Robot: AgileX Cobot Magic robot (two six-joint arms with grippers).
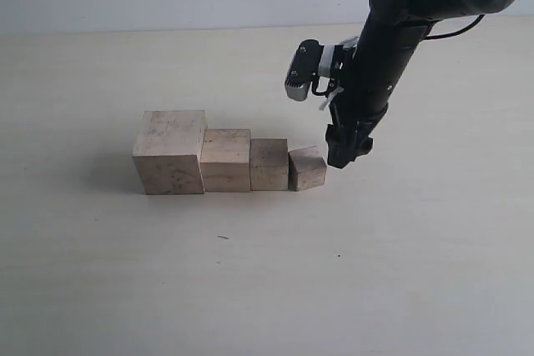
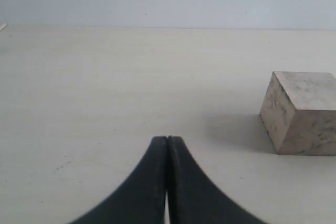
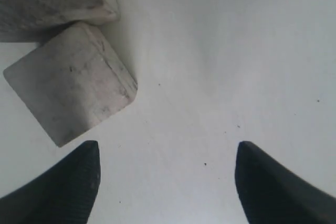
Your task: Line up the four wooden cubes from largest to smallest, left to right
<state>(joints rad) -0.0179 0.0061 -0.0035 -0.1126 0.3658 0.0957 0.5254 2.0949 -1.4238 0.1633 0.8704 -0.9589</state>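
Pale, grain-flecked, sharp-edged wooden cubes [image 1: 225, 160]

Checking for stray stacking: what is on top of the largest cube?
Nothing. The largest cube shows a bare top face, with the second cube beside it on the table, not on it. Its far side is hidden from view.
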